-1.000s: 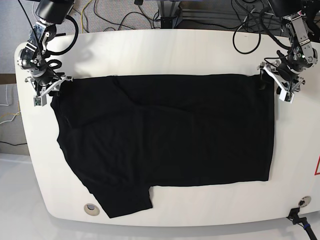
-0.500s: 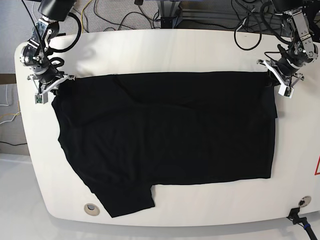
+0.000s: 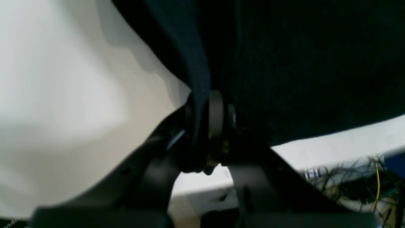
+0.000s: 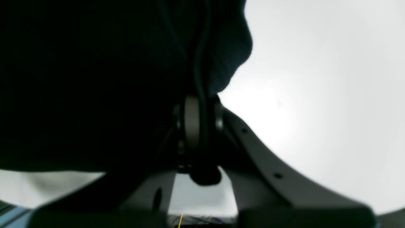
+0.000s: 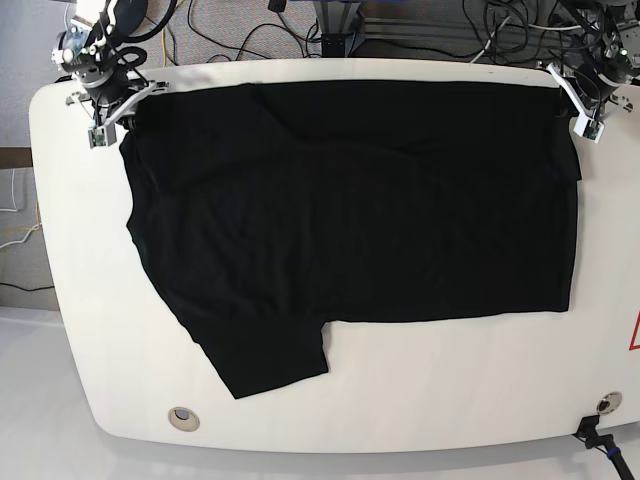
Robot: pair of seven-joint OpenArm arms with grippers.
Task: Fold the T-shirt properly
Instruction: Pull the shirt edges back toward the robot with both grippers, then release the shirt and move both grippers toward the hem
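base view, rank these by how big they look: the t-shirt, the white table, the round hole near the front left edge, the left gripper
1. white table, largest.
2. T-shirt, covering most of the tabletop.
3. left gripper, shut on the shirt's far corner.
4. round hole, smallest, much smaller than the gripper's visible size, though nearer the camera.

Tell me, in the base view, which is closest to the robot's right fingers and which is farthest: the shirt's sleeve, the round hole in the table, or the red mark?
From the right gripper:
1. T-shirt sleeve, low down, left of middle.
2. Round hole, bottom left, slightly farther.
3. Red mark, far right edge.
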